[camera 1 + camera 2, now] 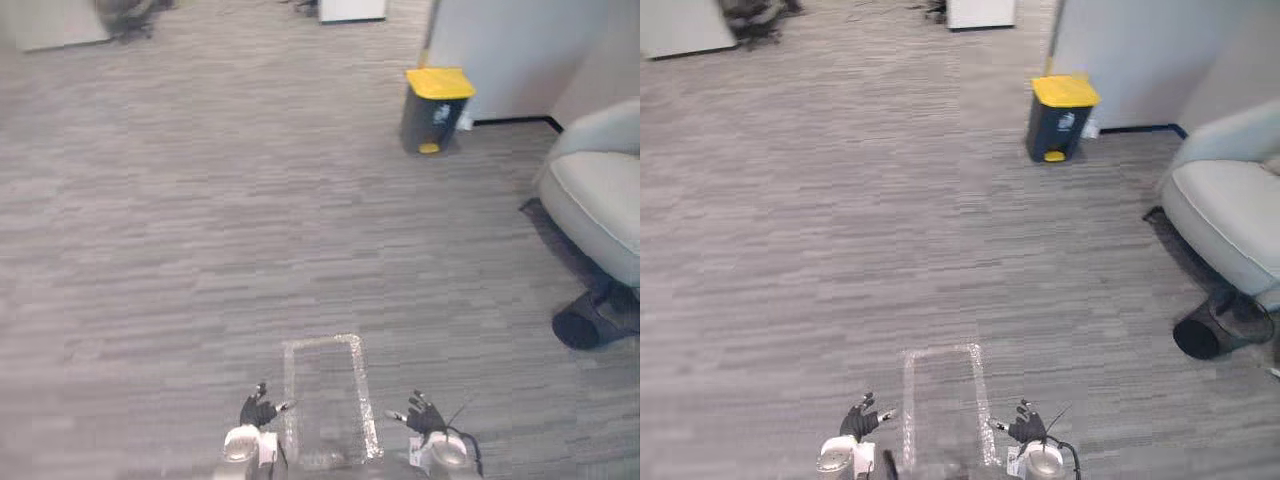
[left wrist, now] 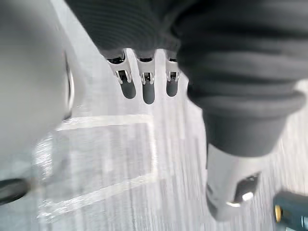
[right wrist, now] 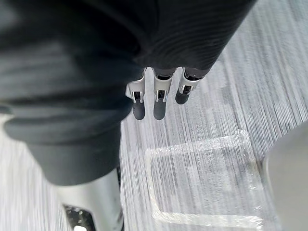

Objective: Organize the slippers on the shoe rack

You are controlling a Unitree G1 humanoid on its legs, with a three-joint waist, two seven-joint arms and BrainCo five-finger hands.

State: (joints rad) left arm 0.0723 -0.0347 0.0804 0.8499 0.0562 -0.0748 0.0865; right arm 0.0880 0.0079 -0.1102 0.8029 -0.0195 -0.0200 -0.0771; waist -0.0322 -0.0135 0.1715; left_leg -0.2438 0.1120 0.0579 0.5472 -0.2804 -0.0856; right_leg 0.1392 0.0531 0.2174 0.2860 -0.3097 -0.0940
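My left hand [image 1: 257, 410] hangs low at the bottom of the head view, fingers spread and holding nothing. My right hand [image 1: 425, 415] hangs beside it, also spread and bare. Between them a rectangle of clear plastic lies on the grey carpet. In the left wrist view the straight dark-tipped fingers [image 2: 148, 91] point down over that plastic [image 2: 120, 159]. The right wrist view has the same: straight fingers [image 3: 159, 103] above the plastic rectangle [image 3: 202, 183], nothing in the palm.
A dark bin with a yellow lid [image 1: 436, 108] stands far ahead to the right by a pale wall. A light armchair [image 1: 600, 200] takes the right side, with a dark rounded object [image 1: 585, 325] at its foot. Grey carpet [image 1: 200, 250] stretches ahead.
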